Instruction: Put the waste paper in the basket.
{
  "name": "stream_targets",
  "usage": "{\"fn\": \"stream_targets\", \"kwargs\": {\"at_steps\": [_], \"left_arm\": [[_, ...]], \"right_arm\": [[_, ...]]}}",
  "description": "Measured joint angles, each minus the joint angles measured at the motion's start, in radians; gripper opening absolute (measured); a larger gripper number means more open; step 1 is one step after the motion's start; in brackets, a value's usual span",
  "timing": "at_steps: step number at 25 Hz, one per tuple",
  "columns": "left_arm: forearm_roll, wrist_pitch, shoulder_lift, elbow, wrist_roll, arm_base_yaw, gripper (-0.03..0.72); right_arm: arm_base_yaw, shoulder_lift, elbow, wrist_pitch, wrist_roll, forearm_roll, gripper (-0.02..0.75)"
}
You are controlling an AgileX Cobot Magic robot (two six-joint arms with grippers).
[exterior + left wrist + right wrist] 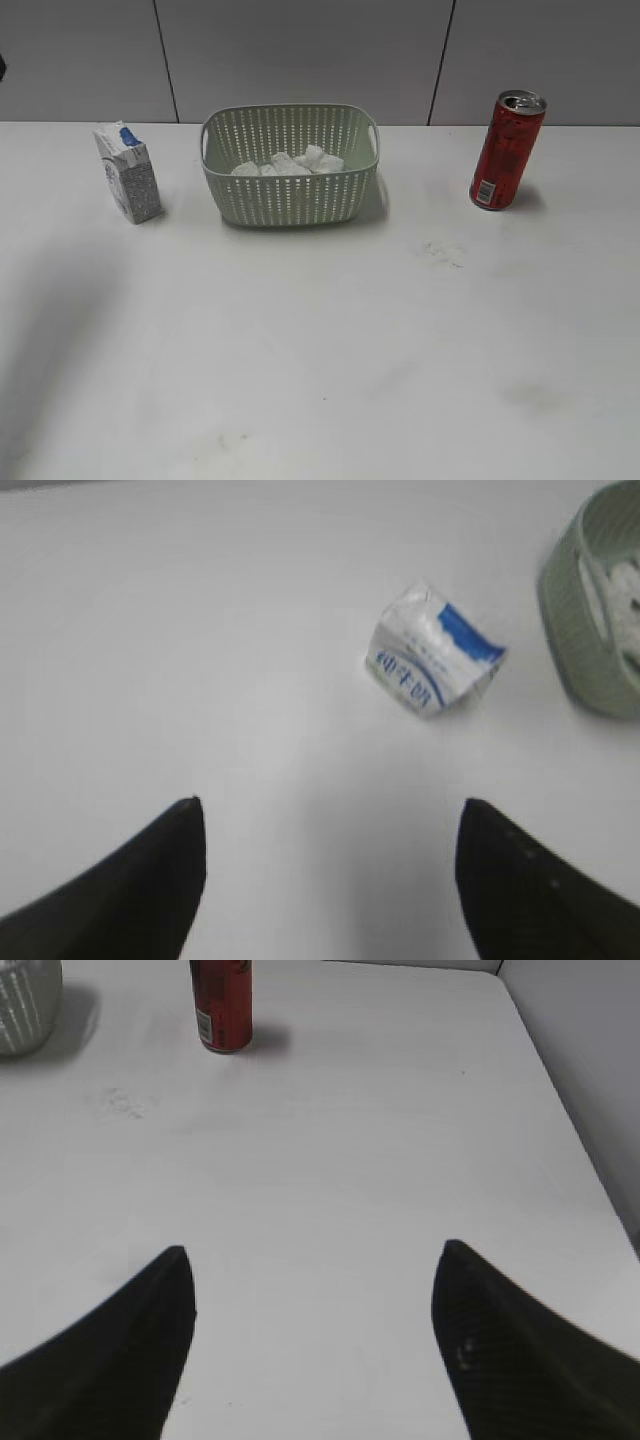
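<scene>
The pale green basket [290, 190] stands at the back middle of the white table. Crumpled white waste paper [290, 163] lies inside it. The basket's rim shows at the right edge of the left wrist view [580, 630], with white paper [625, 600] inside, and its corner shows at the top left of the right wrist view [25, 1005]. My left gripper [330, 815] is open and empty above bare table. My right gripper [315, 1260] is open and empty above bare table. Neither gripper shows in the exterior view.
A blue-and-white patterned carton [128, 172] stands left of the basket and also shows in the left wrist view [432, 652]. A red can [507, 150] stands to the right and shows in the right wrist view [222, 1005]. The table's right edge meets a wall [590, 1050].
</scene>
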Motion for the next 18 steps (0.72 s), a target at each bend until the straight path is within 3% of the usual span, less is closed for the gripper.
{"fn": "stream_targets", "kwargs": {"at_steps": [7, 18], "left_arm": [[0.041, 0.167, -0.032, 0.049, -0.001, 0.006, 0.59], [0.043, 0.128, -0.396, 0.436, -0.003, 0.008, 0.589]], "right_arm": [[0.0, 0.0, 0.0, 0.0, 0.065, 0.007, 0.559], [0.0, 0.0, 0.0, 0.0, 0.052, 0.006, 0.559]]}}
